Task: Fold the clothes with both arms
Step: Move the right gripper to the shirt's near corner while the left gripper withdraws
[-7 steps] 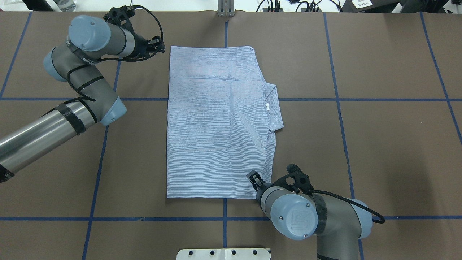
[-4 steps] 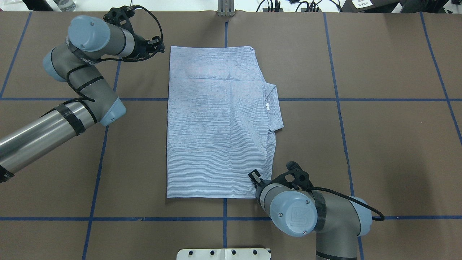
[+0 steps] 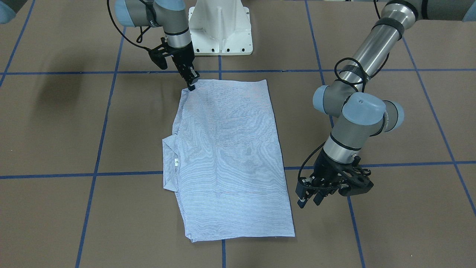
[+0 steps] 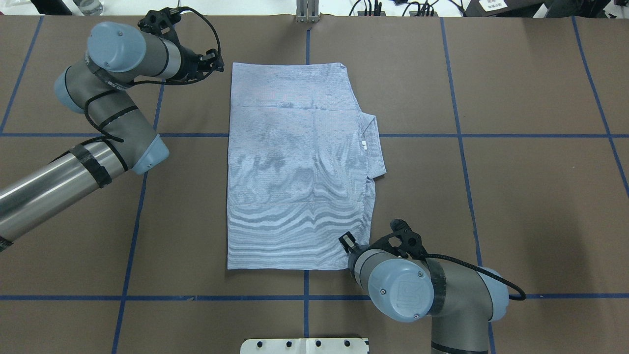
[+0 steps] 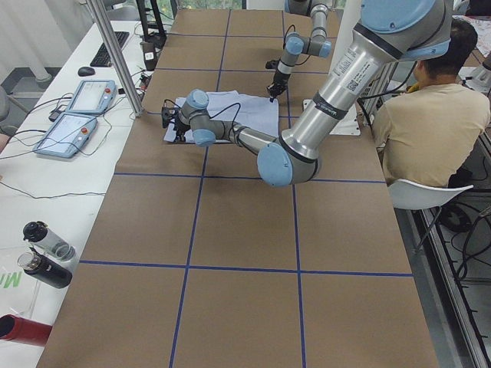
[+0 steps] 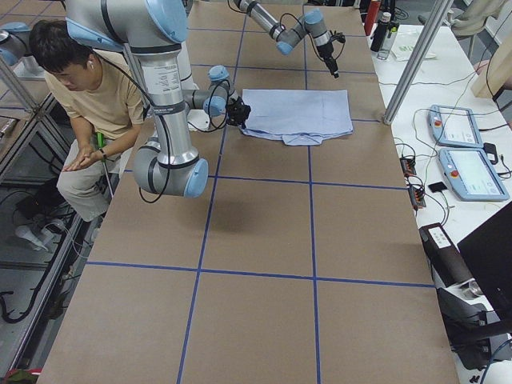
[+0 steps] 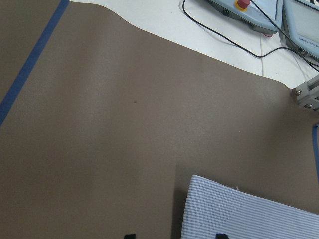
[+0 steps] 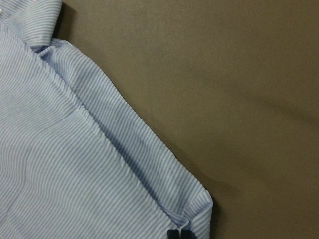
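The light-blue striped shirt (image 4: 295, 167) lies folded in a flat rectangle mid-table, its collar (image 4: 374, 147) and white neck label poking out on the right. My right gripper (image 4: 348, 242) is at the shirt's near right corner. In the front view (image 3: 191, 86) and the right wrist view (image 8: 178, 234) its fingertips are together on the hem. My left gripper (image 4: 216, 61) is just left of the far left corner. It hangs open and empty above the table (image 3: 309, 200), and the left wrist view shows that corner (image 7: 209, 199) ahead of its spread fingertips.
The white pedestal base (image 3: 219, 26) stands behind the shirt on the robot's side. A metal post (image 4: 307, 12) stands at the far edge. Control pendants (image 7: 259, 12) lie beyond the brown table cover. A seated operator (image 5: 418, 130) is beside the robot.
My left arm's elbow and wrist have shifted slightly left and nearer. My right arm has moved slightly right, its gripper staying at the shirt's corner. The shirt has not moved.
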### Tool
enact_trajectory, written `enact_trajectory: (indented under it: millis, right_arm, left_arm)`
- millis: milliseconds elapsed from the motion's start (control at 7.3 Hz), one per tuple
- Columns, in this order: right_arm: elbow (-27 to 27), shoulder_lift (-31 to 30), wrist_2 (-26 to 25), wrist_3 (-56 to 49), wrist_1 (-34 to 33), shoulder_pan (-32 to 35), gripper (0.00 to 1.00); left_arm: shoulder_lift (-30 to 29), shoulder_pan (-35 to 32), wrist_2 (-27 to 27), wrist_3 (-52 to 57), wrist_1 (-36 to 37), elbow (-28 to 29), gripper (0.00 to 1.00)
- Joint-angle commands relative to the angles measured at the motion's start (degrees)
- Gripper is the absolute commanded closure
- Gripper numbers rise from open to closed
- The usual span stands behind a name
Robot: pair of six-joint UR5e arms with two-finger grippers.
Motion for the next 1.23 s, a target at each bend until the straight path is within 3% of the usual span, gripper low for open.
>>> enact_trajectory:
  millis: [0, 137, 411, 548, 685, 1096]
  right_arm:
    - [2.45, -0.82, 0.04, 0.0, -0.93, 0.27, 1.0]
    - [4.73, -0.74, 0.13, 0.0, -5.03, -0.34, 1.0]
    - [5.1, -0.82, 0.13, 0.0, -5.95, -1.49, 1.0]
    - [5.45, -0.91, 0.13, 0.0, -6.03, -1.66, 1.0]
    - [5.89, -1.17, 0.13, 0.0, -6.03, -1.84, 1.0]
    - [6.07, -1.7, 0.04, 0.0, -6.03, -1.84, 1.0]
  left_arm:
    - [9.41, 3.83, -0.16, -9.07, 0.24, -13.37, 0.38]
    - [13.11, 6.55, -0.6, -13.56, 0.15, -19.35, 0.38]
    - [23.81, 13.4, -0.25, -22.79, 0.06, -32.53, 0.38]
    - [27.7, 17.26, 0.27, -26.93, -0.03, -36.42, 0.35]
    - [28.69, 20.86, 0.45, -33.06, -0.11, -38.11, 0.34]
    - [28.79, 34.67, 10.36, -43.74, 0.15, -39.98, 0.34]
